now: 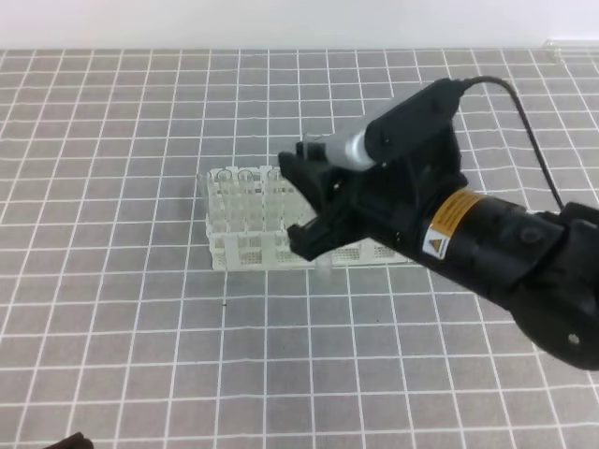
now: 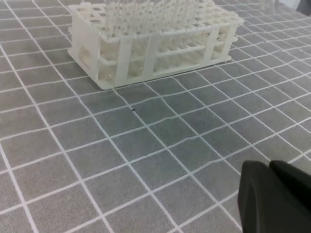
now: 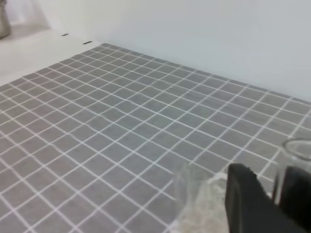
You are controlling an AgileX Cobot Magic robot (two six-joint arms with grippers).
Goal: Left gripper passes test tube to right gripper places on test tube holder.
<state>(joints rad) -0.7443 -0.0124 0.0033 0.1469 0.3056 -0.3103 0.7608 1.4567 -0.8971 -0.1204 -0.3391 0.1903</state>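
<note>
Where visible, test tube (image 3: 283, 187) apparently sits within right gripper (image 3: 272, 199).

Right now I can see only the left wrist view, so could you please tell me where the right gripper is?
Observer: In the exterior high view, the right gripper hangs over the right part of the test tube holder.
Operator: Thank you. Does it have the test tube?
Observer: It seems so. In the right wrist view a clear test tube stands upright between its fingers.
Operator: And where does my left gripper sit in the wider scene?
Observer: Only a black tip of the left gripper shows, at the bottom-left edge of the exterior high view, apart from the holder.
</note>
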